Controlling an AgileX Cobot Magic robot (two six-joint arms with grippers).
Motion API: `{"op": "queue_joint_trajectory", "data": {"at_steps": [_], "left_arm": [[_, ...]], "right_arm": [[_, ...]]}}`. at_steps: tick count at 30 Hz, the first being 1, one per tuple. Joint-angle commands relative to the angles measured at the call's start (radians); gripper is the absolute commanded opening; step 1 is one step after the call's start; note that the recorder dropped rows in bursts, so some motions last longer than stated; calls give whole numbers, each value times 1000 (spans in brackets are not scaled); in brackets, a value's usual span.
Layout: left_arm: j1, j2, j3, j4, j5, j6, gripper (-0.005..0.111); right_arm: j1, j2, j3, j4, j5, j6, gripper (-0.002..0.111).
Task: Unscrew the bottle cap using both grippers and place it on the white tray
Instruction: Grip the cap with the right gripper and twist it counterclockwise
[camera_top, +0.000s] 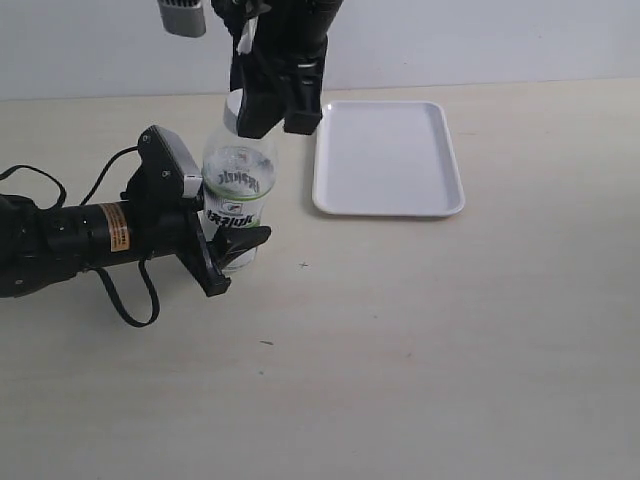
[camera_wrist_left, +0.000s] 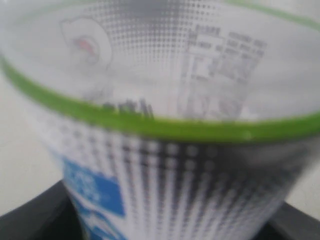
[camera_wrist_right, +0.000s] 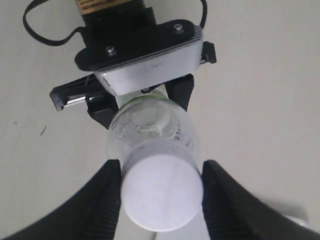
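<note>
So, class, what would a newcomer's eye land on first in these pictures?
The clear bottle stands upright left of centre, clamped low on its label by the left hand. From above, the right hand pinches its white cap. A white tray lies just to the right.

Colour rundown: the table (camera_top: 420, 330) is plain pale beige with a few tiny dark specks. the white tray (camera_top: 388, 157) at 2 o'clock from the bottle (camera_top: 238, 200) is flat white with no pattern. The bottle's clear. Its label (camera_wrist_left: 165, 75) is white with a green band, dark lettering, grey dot-grid shading and a blue patch. the bottle cap (camera_wrist_right: 162, 192) is plain white. The left gripper (camera_top: 232, 218) is black with a silver-grey plate, plus an orange sticker at the bottle's 9 o'clock. The right gripper (camera_top: 280, 118) is black with a silver-grey plate too.
</note>
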Motion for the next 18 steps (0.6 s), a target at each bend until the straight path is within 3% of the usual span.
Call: {"op": "queue_joint_trajectory", "data": {"at_steps": [1,18], "left_arm": [[-2,-6,-2,22,-9,-30,0],[-2,-6,-2,22,-13,-49,0]], "right_arm": [[1,-4,-3,-25,13,-166,0],[1,-4,-3,-25,13,-572,0]]}}
